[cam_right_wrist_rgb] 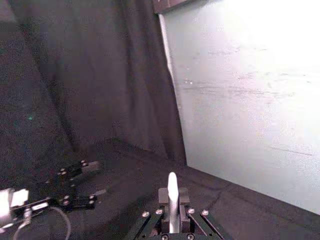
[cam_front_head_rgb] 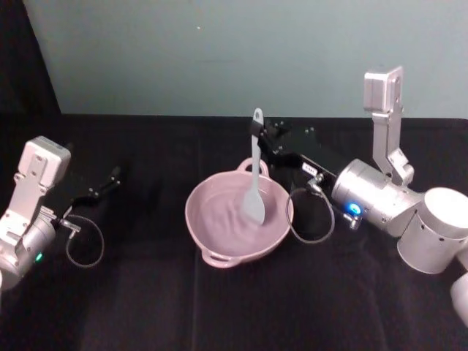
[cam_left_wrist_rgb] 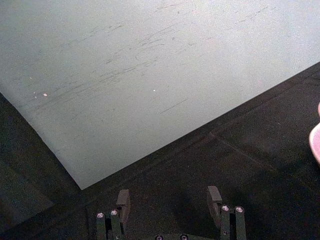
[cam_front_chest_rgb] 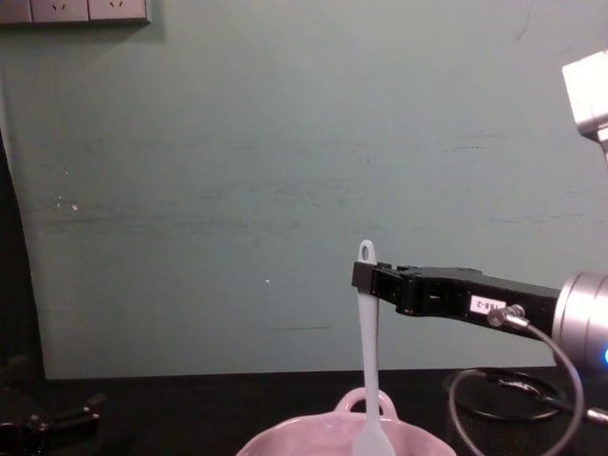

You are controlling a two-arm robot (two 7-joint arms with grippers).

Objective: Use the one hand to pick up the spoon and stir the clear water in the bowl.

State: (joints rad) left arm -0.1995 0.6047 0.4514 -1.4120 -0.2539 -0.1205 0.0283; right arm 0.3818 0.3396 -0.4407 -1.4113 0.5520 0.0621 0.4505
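Now our right gripper (cam_front_head_rgb: 257,131) pinches the spoon (cam_front_head_rgb: 254,175) near its top, blade down in the bowl (cam_front_head_rgb: 196,223) on the counter (cam_front_head_rgb: 146,307). If we stir too fast, the water (cam_front_head_rgb: 223,216) may splash out, or the spoon may slip. Our left gripper (cam_front_head_rgb: 106,183) rests open at the left.

A black-clothed table (cam_front_head_rgb: 146,307) carries the pink bowl (cam_front_head_rgb: 201,238).

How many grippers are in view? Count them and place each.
2. The right gripper holds the spoon upright in the bowl; the left gripper rests open, left of the bowl.
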